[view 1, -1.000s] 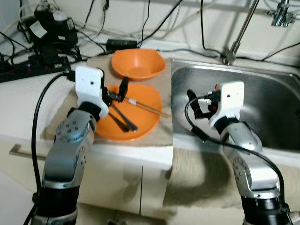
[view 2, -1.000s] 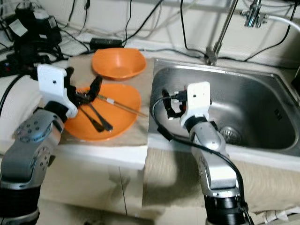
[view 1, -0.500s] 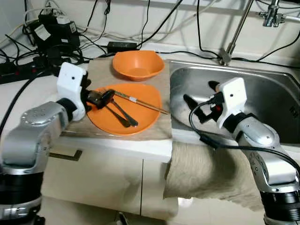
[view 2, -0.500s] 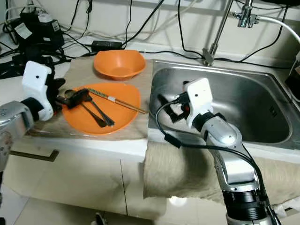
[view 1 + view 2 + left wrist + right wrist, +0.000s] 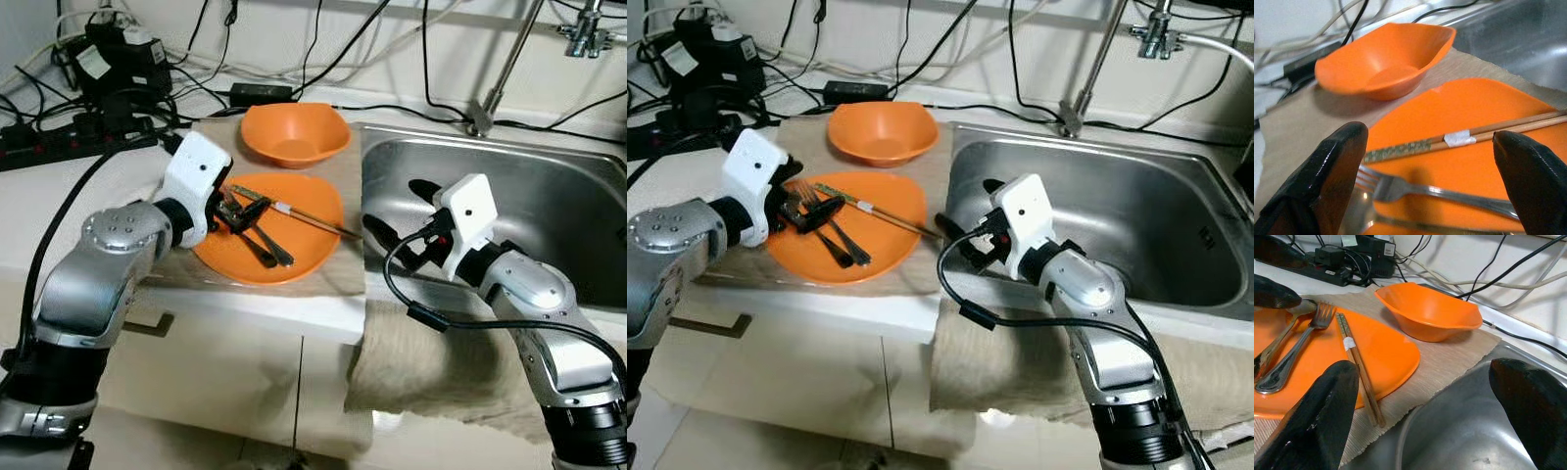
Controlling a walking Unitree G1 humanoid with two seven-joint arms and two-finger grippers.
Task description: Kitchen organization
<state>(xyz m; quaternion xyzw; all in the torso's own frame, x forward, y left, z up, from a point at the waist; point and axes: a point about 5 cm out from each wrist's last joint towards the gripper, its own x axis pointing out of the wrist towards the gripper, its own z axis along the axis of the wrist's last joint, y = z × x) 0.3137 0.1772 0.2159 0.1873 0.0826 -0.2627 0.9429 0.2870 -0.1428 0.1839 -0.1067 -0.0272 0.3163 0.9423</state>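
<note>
Beige cloth (image 5: 431, 362) hangs over the counter's front edge at the lower middle of the head views. Just above it, right of centre, the right gripper (image 5: 397, 215) hovers at the near-left corner of the steel sink (image 5: 549, 196), fingers spread apart. Left of centre, the left gripper (image 5: 238, 211) sits low over the orange plate (image 5: 304, 225), its fingers (image 5: 1327, 171) apart, straddling a fork (image 5: 1415, 188) and spoon (image 5: 1278, 345) without gripping them. Chopsticks (image 5: 877, 211) lie slantwise across the plate, their tips past its right rim on the tan mat (image 5: 333, 274). Beyond, upper centre, stands an orange bowl (image 5: 294, 132). Farthest back: black cables (image 5: 323, 49), a power strip (image 5: 59, 147) upper left, and the tap stem (image 5: 500, 69).
</note>
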